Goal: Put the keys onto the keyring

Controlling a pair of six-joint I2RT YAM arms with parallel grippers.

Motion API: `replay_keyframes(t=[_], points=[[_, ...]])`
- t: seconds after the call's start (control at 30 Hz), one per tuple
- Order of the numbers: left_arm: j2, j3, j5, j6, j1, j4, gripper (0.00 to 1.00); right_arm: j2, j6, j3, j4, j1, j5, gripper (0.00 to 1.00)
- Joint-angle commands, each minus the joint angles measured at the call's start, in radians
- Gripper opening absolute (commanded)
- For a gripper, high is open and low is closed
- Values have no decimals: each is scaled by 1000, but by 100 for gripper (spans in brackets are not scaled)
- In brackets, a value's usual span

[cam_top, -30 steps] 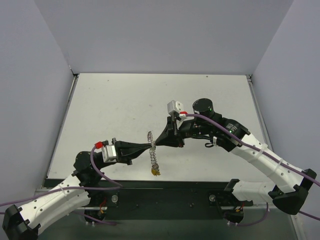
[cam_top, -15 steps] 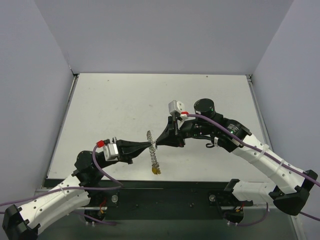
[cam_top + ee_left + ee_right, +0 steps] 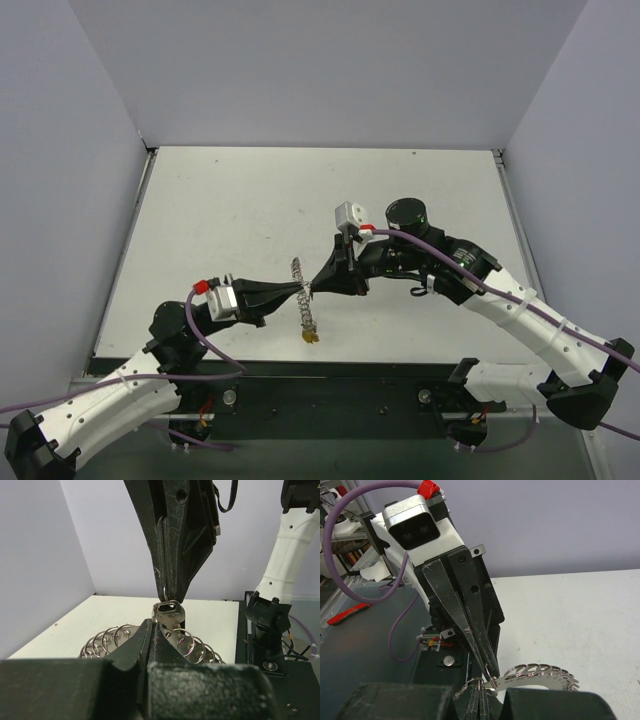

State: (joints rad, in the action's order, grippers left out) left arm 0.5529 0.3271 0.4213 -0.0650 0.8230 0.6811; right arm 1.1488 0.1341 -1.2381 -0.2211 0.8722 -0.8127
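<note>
From above, the keyring [image 3: 303, 300] shows only edge-on, like a spring, so its open middle is hidden. The spot where the left fingers [image 3: 280, 292] and right fingers [image 3: 335, 275] meet on it is too small to tell what each pinches. The yellow key [image 3: 311, 339], towards the near edge of the desk [image 3: 220, 220], is a mere speck. In the left wrist view the left fingers, dark and blurred, cover the keyring's lower coils and the lower part of the silvery key [image 3: 169, 612], while the right fingers run off the top edge. In the right wrist view the right fingers' blurred bulk hides the keyring's underside and their own tips.
</note>
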Motion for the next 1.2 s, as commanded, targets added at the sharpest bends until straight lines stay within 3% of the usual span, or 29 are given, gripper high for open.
replay_keyframes(t=[0.0,1.17], points=[[-18,47,37,19,7,70,0,12,7,-38,35,7,-20,0],[-54,49,112,31,21,112,0,51,-19,-47,8,-35,-83,0]])
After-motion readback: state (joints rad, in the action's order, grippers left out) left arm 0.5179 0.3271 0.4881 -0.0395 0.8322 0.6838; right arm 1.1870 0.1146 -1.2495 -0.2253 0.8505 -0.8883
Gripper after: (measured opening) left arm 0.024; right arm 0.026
